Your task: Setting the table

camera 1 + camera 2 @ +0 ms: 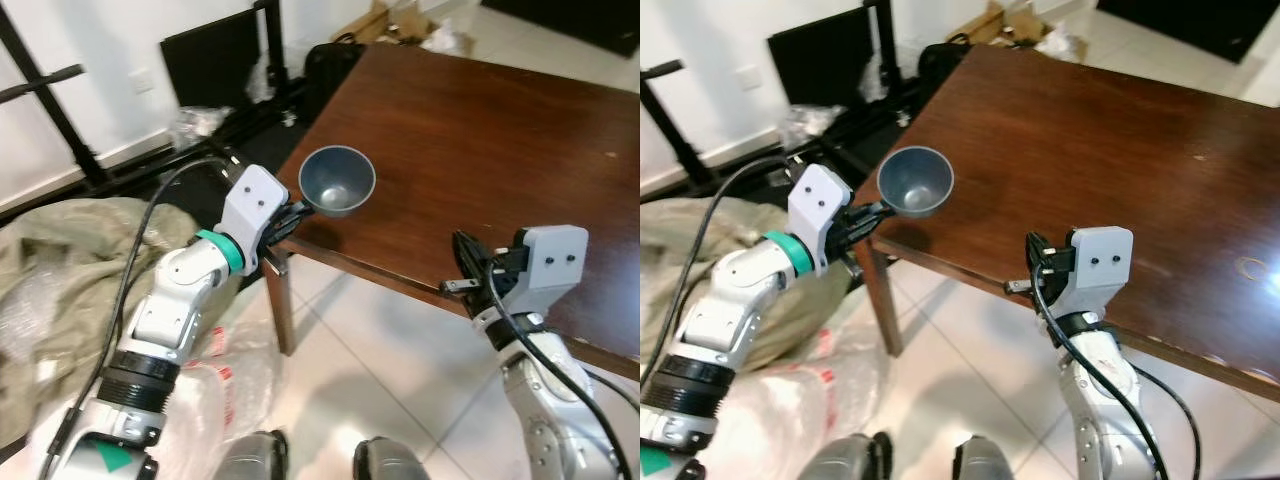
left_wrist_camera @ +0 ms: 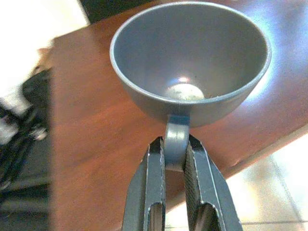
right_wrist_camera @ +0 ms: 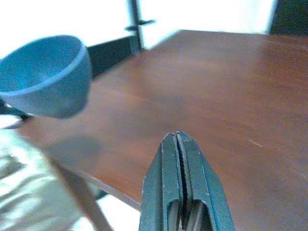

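- Crumpled olive cloth point(image 1: 60, 260): heaped on the floor at far left, beside the left arm.
- Clear plastic wrap point(image 1: 235, 375): lying on the pale tiled floor near the table leg.
- Black stand point(image 1: 45, 95): slanted bars against the white wall, behind the cloth.
- Left gripper point(image 2: 175, 156): raised at the table's near left corner; its two black fingers point(image 2: 149, 192) are pressed nearly together, pinching the cup's loop handle between them.
- Grey cup point(image 1: 338, 180): round, bowl-shaped, mouth upward, nothing visible inside; held by its handle, above the corner of the table and just inside the edge. A shadow lies on the wood below it, and it appears lifted clear of the surface.
- Black bag point(image 1: 330, 62): on the floor past the table's far left edge, near the black panel point(image 1: 215, 58) leaning on the wall.
- Wooden table point(image 1: 500, 150): dark brown, glossy top, one leg visible under the near corner.
- Right gripper point(image 3: 178, 159): hovering at the table's near edge, well apart from the cup; fingers closed flat against each other, with nothing between them.
- Cardboard and paper clutter point(image 1: 405, 25): on the floor beyond the table's far end.
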You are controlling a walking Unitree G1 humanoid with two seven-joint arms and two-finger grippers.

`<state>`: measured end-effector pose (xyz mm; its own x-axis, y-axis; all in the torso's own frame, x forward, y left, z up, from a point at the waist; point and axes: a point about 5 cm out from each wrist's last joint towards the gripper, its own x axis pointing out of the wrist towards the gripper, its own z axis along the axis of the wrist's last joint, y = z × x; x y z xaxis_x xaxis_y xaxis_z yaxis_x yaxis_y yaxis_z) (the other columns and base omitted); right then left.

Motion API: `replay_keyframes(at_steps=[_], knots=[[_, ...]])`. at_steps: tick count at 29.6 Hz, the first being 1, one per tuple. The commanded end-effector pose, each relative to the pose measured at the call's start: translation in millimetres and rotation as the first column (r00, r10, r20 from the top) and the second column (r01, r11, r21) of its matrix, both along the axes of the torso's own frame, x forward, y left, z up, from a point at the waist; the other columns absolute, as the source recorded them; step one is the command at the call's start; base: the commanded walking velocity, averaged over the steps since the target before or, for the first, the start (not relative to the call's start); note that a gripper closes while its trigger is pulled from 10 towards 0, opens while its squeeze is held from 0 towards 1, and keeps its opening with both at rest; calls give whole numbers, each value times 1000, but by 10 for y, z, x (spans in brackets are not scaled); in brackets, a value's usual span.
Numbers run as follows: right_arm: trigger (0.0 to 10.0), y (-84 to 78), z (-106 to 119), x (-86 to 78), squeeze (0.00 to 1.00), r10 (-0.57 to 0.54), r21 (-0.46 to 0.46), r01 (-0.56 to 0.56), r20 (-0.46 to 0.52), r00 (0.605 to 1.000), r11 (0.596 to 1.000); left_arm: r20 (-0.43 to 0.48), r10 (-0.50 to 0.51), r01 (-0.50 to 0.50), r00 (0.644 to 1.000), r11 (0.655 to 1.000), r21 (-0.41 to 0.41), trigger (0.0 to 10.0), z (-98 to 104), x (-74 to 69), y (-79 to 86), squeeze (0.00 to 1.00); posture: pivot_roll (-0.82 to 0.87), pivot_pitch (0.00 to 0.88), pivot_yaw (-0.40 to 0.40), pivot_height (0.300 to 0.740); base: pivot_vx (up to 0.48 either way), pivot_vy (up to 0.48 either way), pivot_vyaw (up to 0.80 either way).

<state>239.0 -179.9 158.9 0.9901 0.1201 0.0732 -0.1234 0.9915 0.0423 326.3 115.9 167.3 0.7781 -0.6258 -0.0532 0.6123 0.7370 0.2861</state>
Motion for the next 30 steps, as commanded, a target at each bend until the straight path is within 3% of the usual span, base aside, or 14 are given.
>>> replay_keyframes(at_steps=[1,30], knots=[[10000,-27,-44,-4,0,-13,11,13,-26,1000,1000,-14,-4,3,1000,1000,-1,10000,-29,-7,-11,0,-66,8,85,740,0,0,-800],[10000,-23,-40,-1,0,-8,12,9,-32,999,1000,-30,11,-12,999,1000,-12,10000,-70,11,-17,0,-70,14,83,740,0,0,-800]])
